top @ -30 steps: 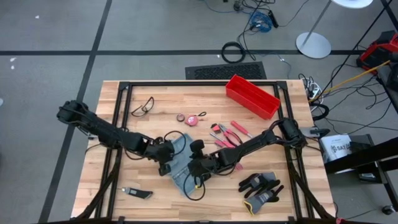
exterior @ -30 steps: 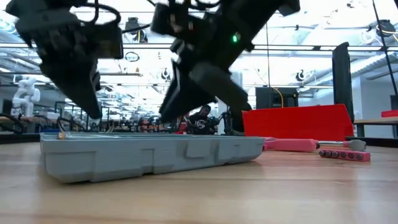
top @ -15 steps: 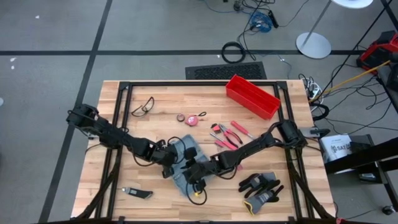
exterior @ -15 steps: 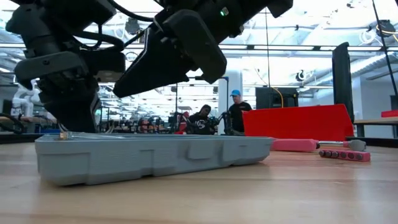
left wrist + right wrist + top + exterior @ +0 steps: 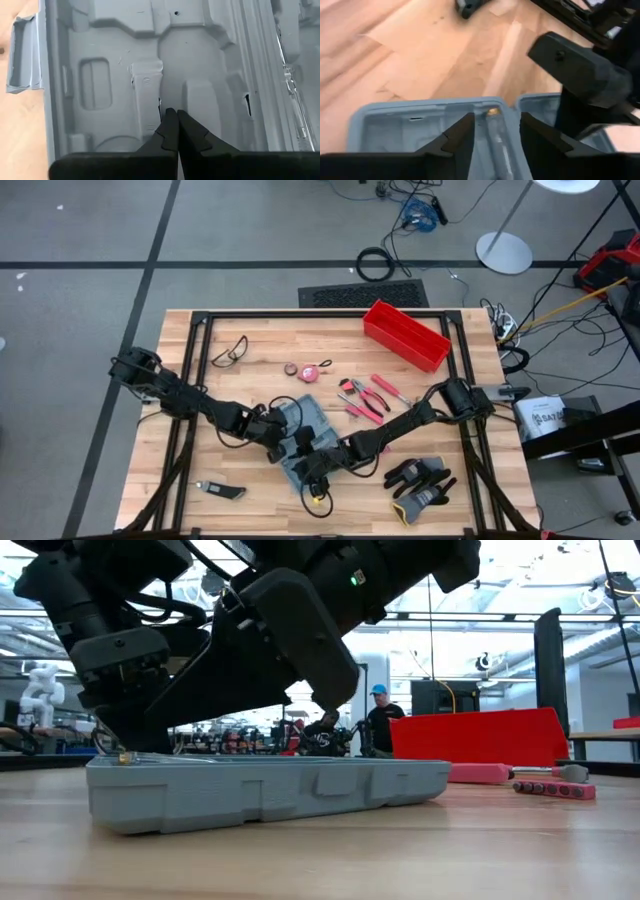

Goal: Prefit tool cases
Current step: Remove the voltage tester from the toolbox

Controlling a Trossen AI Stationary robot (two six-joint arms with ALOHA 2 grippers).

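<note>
The grey-blue tool case (image 5: 308,423) lies open on the wooden table, near its middle, its moulded inside facing up; in the low view its outer wall (image 5: 270,795) rests on the tabletop. My left gripper (image 5: 171,112) is shut and reaches down into one half of the case. My right gripper (image 5: 495,127) is open at the case's near end (image 5: 312,470). Its fingers stand on either side of the ridge where the two halves meet, beside a brass pin end (image 5: 492,112). Whether they touch it, I cannot tell. My left gripper sets its shut fingertips on the moulded grey floor of the case (image 5: 150,100), beside a raised rib. The fingers come from above, slanting down from the table's left side. The case lies flat on the table under them.
A red bin (image 5: 405,335) stands at the far right. Pink-handled pliers (image 5: 365,395), a small tape measure (image 5: 305,370) and safety glasses (image 5: 230,352) lie beyond the case. Black gloves (image 5: 420,480) and a utility knife (image 5: 220,490) lie toward the near edge.
My left gripper has sunk down into the open case and then kept still. My right gripper has tipped flatter and gone toward the table's near edge, along the case. The case has slid a little along the table and stays flat.
</note>
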